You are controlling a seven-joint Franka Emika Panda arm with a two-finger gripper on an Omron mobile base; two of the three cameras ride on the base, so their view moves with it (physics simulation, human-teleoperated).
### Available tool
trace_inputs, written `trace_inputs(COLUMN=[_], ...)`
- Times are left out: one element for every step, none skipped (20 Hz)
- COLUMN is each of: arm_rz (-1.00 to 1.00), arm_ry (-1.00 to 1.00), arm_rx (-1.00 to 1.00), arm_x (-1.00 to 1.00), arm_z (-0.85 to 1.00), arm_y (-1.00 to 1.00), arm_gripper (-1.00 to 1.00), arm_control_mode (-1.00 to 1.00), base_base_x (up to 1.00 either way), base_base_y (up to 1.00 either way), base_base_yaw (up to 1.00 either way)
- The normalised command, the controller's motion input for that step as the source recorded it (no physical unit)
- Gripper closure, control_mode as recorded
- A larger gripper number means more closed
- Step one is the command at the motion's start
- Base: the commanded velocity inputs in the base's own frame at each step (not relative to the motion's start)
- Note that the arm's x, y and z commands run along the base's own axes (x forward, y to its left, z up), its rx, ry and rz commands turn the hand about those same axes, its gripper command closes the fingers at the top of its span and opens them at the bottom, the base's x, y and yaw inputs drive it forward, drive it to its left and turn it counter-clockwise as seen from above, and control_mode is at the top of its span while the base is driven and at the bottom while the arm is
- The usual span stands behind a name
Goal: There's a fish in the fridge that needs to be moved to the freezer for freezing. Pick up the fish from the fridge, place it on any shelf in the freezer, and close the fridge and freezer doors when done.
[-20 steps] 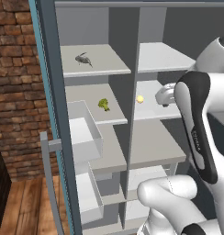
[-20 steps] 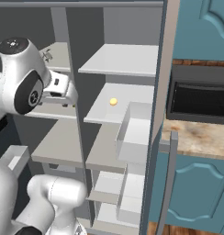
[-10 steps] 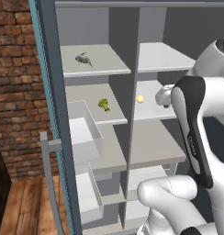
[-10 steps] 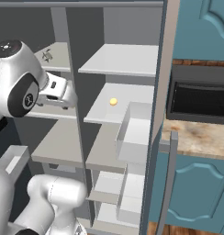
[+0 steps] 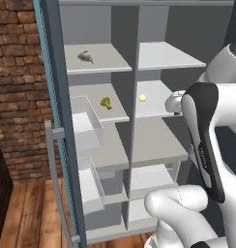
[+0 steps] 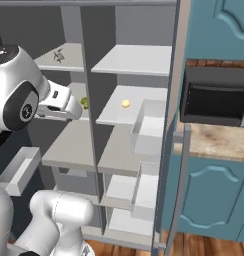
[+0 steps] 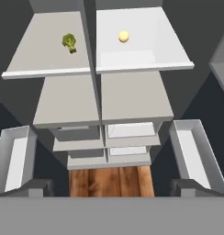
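Observation:
The small dark grey fish (image 5: 84, 57) (image 6: 58, 55) lies on the top shelf (image 5: 108, 63) of the narrower left compartment, the freezer (image 5: 98, 145). The wider right compartment, the fridge (image 5: 156, 140), has a yellow ball (image 5: 142, 98) (image 7: 124, 36) on its second shelf. Both slate-grey doors stand wide open: the freezer door (image 5: 54, 97) at left and the fridge door (image 6: 175, 100) at right. My gripper (image 7: 111, 188) (image 6: 74, 109) is open and holds nothing. It hovers in front of the unit at second-shelf height, below the fish, looking down over the shelves.
A green broccoli floret (image 5: 106, 102) (image 7: 69, 42) sits on the freezer's second shelf. White bins (image 5: 86, 126) (image 6: 149, 125) hang inside both doors. A black microwave (image 6: 216, 97) and a counter (image 6: 214, 142) over teal cabinets stand to the right, and a brick wall (image 5: 18, 72) stands to the left.
My hand has dipped slightly and the forearm has swung a little. The fish, the broccoli and the ball have stayed where they were.

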Motion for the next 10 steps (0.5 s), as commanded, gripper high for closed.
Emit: trace_inputs(arm_rz=[0.00,0.00,0.00,0.00,0.00,0.00,0.00,0.00,0.00,0.00], arm_ry=[0.00,0.00,0.00,0.00,0.00,0.00,0.00,0.00,0.00,0.00], arm_rx=[0.00,0.00,0.00,0.00,0.00,0.00,0.00,0.00,0.00,0.00], arm_x=[0.00,0.00,0.00,0.00,0.00,0.00,0.00,0.00,0.00,0.00], arm_z=[0.00,0.00,0.00,0.00,0.00,0.00,0.00,0.00,0.00,0.00], arm_y=[0.00,0.00,0.00,0.00,0.00,0.00,0.00,0.00,0.00,0.00], arm_gripper=[-1.00,-1.00,-1.00,-1.00,-1.00,-1.00,-1.00,-1.00,-1.00,-1.00], arm_control_mode=[1.00,1.00,1.00,1.00,1.00,1.00,1.00,1.00,1.00,1.00], base_base_x=[-0.51,-0.39,-0.22,-0.08,-0.20,-0.29,-0.32,-0.29,-0.25,-0.29], base_base_y=[0.00,0.00,0.00,0.00,0.00,0.00,0.03,0.03,0.00,0.00], base_base_yaw=[0.00,0.00,0.00,0.00,0.00,0.00,0.00,0.00,0.01,0.01])
